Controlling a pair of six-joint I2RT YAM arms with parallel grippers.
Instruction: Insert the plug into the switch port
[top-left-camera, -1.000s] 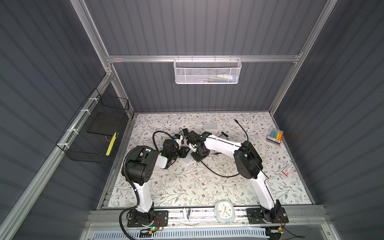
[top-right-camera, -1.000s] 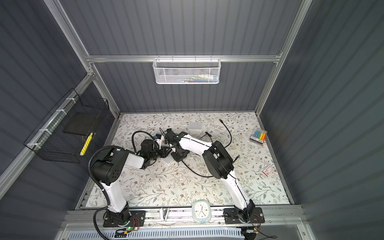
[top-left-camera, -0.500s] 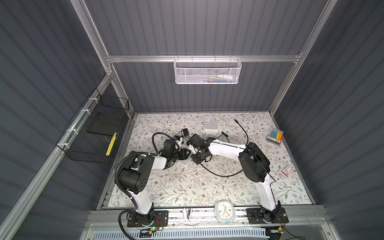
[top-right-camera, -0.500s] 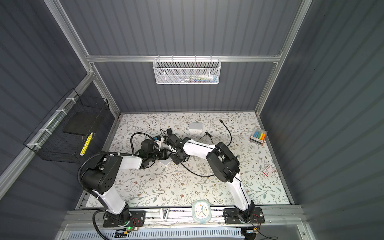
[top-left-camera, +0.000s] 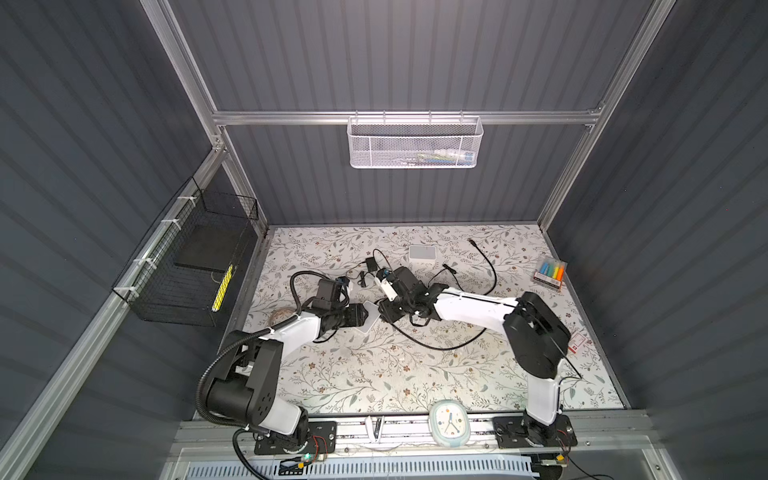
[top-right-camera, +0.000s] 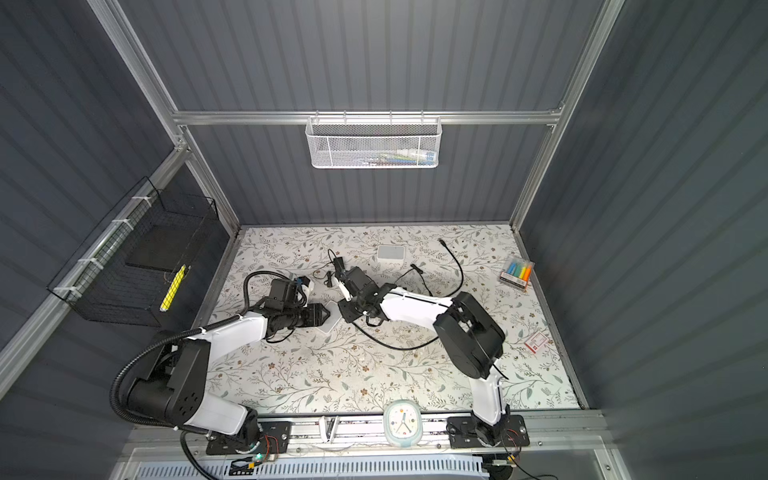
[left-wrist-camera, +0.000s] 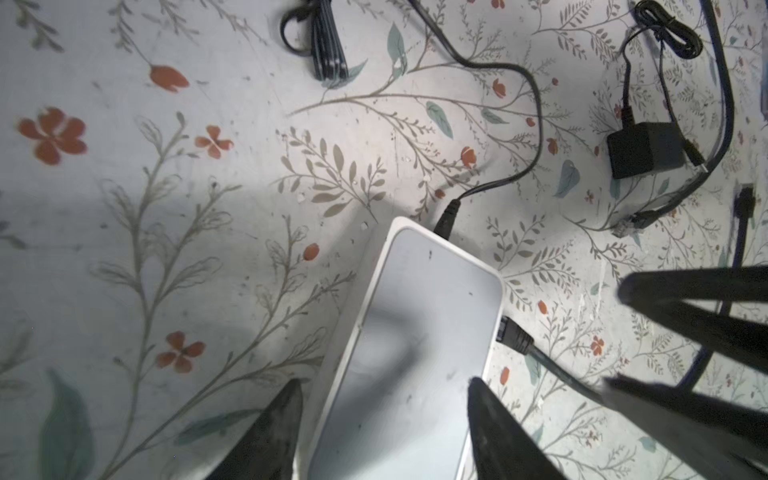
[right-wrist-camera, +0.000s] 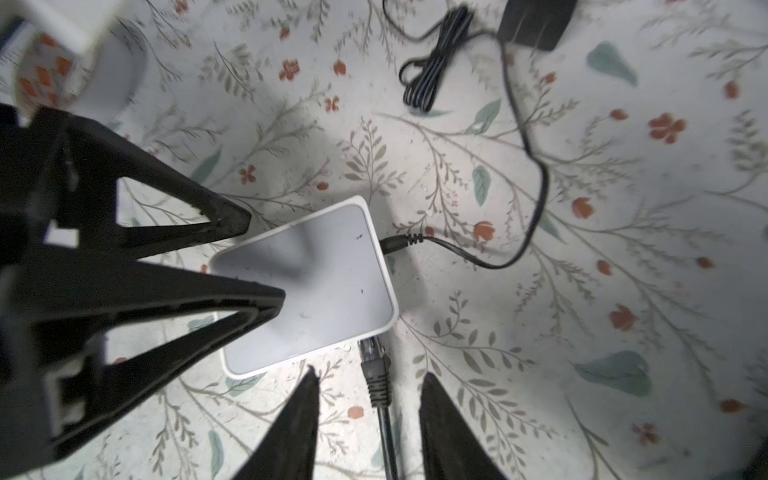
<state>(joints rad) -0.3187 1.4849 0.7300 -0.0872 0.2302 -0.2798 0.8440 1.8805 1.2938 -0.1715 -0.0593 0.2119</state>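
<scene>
Wrapping up, seemingly: plug (right-wrist-camera: 376, 382) is sitting in the switch (right-wrist-camera: 332, 282); left gripper (left-wrist-camera: 384, 381) and right gripper (right-wrist-camera: 369, 372) are gaping empty, needing a clean retreat.

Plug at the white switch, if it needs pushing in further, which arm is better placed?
Right. The right gripper, open, straddles the plug at the switch; the left gripper is open over the switch itself.

The flat white plastic switch (top-left-camera: 369, 321) lies mid-way across the floral-patterned surface (top-left-camera: 374, 374). The left pincer (left-wrist-camera: 384, 380) is over its left end. The right pincer (right-wrist-camera: 371, 372), at its right, straddles the black cable plug (right-wrist-camera: 374, 365) butting against its side. A second white box (top-left-camera: 422, 252) lies behind. A pack of coloured markers (top-left-camera: 549, 272) sits far right, and a round clock (top-left-camera: 449, 424) stands in front.
</scene>
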